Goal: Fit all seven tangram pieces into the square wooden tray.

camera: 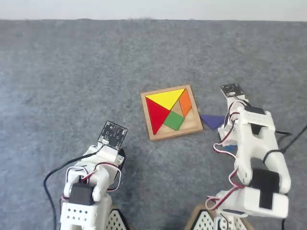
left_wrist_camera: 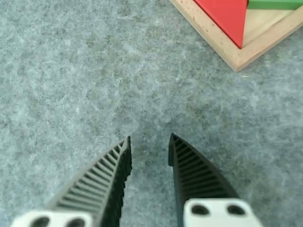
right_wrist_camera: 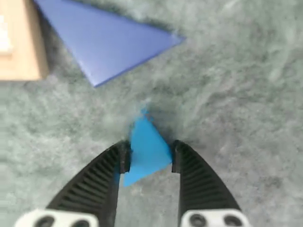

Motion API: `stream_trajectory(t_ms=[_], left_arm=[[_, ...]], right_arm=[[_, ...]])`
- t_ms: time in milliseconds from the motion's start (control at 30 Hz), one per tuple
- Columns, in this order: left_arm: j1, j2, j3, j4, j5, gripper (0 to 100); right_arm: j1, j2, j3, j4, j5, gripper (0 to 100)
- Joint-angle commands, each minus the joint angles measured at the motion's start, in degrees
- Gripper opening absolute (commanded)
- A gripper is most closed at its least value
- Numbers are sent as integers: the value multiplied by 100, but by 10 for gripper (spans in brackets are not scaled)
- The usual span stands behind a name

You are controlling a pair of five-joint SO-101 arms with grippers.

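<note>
High view: the square wooden tray [camera: 177, 133] holds 4 pieces, with bare wood along its near side. A dark-blue triangle [camera: 211, 120] lies just beside its right edge.

Left wrist view: the left gripper [left_wrist_camera: 149, 142] hangs slightly parted and empty over carpet.

Right wrist view: the right gripper [right_wrist_camera: 150, 147] pinches a light-blue triangle [right_wrist_camera: 144, 135] low over the carpet. A straight lift that clears the dark-blue triangle and the rim looks wisest.

Tabletop [camera: 72, 72]: grey, felt-like covering. Lying on it: square wooden tray [camera: 189, 126] near centre; dark blue triangle [camera: 212, 121] just beside the tray; light blue triangle [right_wrist_camera: 147, 149] near that.
</note>
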Motion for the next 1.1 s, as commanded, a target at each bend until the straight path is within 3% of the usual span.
stream_trajectory(t_ms=[0, 167, 333, 433, 567, 767, 1067], left_arm=[[-9, -123, -66, 18, 44, 123], [-9, -123, -66, 18, 44, 123], [-9, -123, -66, 18, 44, 123], [-9, -123, -66, 18, 44, 123], [-9, -123, -66, 18, 44, 123], [-9, -123, -66, 18, 44, 123], [-9, -123, -66, 18, 44, 123]], right_arm=[[-470, -1033, -466, 734, -70, 54], [-1358, -1692, -1301, 1525, -44, 51], [-2229, -1130, -2470, 1719, 255, 51], [-2791, -400, -3095, 1727, 791, 51], [-3398, 664, -3508, 1701, 2127, 51], [-3864, 1692, -3534, 1675, 3903, 50], [-4013, 2035, -3525, 716, 4044, 50]])
